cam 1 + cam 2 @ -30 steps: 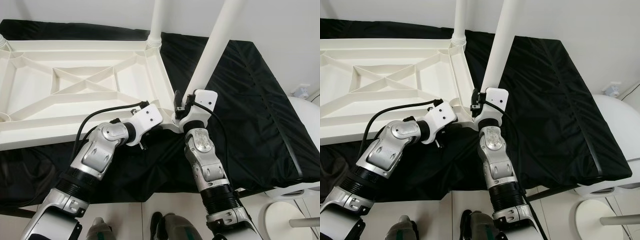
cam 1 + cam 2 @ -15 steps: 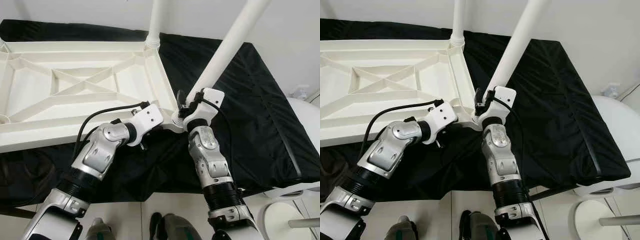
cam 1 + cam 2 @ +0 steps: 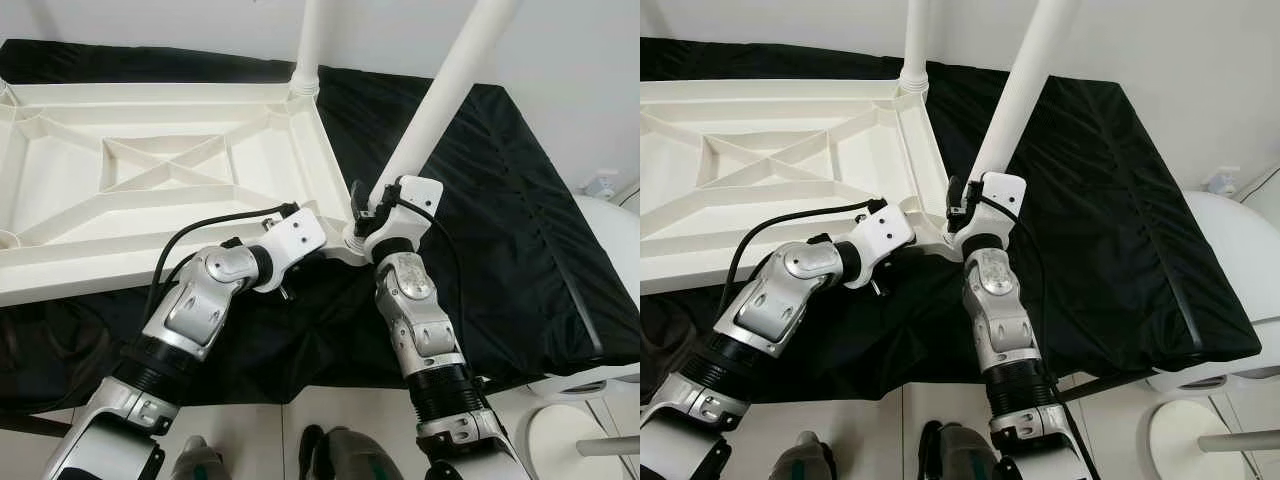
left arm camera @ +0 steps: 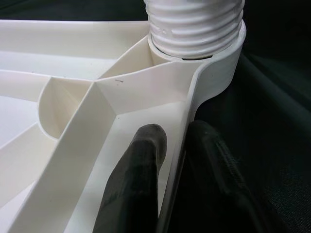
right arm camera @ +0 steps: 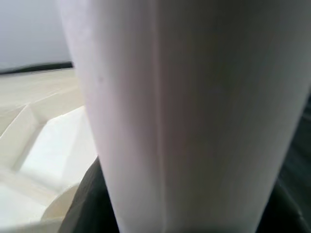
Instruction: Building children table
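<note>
White tabletop [image 3: 150, 180] lies upside down; tilted leg [image 3: 440, 95] seemingly seated at its corner.

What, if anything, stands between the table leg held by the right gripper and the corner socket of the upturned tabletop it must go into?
Nothing visible does. The right gripper holds the table leg with its threaded end already in the corner socket. The left gripper pinches the tabletop rim beside it, not between.

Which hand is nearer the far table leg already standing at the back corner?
Right. The right hand grips the tilted near leg at the front corner, closer to the far leg. The left hand clamps the tabletop rim slightly nearer the robot.
</note>
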You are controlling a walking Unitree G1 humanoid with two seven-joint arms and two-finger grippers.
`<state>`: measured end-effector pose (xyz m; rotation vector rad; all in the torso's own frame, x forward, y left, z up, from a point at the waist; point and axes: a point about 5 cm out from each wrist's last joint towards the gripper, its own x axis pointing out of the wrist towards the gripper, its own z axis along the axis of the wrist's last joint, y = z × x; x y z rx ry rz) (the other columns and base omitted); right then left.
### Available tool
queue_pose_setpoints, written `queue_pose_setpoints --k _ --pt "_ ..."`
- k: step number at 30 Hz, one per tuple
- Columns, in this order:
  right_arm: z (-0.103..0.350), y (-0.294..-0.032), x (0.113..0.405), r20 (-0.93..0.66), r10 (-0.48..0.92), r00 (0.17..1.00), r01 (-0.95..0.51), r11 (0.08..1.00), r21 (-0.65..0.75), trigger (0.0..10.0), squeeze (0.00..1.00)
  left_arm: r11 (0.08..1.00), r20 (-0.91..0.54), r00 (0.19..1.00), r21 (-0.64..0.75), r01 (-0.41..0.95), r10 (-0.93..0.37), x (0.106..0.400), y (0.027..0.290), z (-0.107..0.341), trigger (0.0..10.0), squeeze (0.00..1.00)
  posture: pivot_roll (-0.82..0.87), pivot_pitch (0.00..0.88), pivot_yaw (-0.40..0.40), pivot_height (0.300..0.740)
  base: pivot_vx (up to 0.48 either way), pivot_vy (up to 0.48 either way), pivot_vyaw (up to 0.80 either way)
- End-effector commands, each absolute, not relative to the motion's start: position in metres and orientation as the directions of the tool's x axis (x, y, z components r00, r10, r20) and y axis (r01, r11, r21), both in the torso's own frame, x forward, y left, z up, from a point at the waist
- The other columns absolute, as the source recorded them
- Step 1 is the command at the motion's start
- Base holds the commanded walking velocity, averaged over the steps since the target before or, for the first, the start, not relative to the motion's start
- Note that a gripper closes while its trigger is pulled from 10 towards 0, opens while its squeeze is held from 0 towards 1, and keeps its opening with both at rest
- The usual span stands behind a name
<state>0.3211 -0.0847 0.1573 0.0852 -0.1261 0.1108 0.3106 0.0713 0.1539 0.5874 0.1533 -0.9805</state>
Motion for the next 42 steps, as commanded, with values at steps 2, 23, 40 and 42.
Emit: queue_pose_setpoints --k 2,23,40,42 --pt "0.094 -0.096 0.310 -0.147 0.112 0.983 -0.108 0.993 0.035 10.0 0.00 0.328 -0.304 0.476 0.429 0.842 -0.825 0.299 0.052 0.173 10.0 0.00 0.09 0.129 -0.124 0.740 0.000 0.000 0.00" --pt "0.077 -0.114 0.299 -0.180 0.195 0.964 -0.191 0.981 0.039 10.0 0.00 0.326 -0.308 0.474 0.426 0.844 -0.825 0.298 0.054 0.173 10.0 0.00 0.10 0.137 -0.118 0.740 0.000 0.000 0.00" --pt "0.104 -0.100 0.303 -0.119 -0.053 0.991 0.062 0.996 0.071 10.0 0.00 0.324 -0.307 0.472 0.426 0.845 -0.826 0.298 0.053 0.173 10.0 0.00 0.10 0.143 -0.125 0.740 0.000 0.000 0.00" --pt "0.104 -0.098 0.302 -0.124 -0.055 0.991 0.064 0.996 0.063 10.0 0.00 0.325 -0.307 0.473 0.426 0.844 -0.826 0.298 0.053 0.173 10.0 0.00 0.10 0.143 -0.125 0.740 0.000 0.000 0.00"
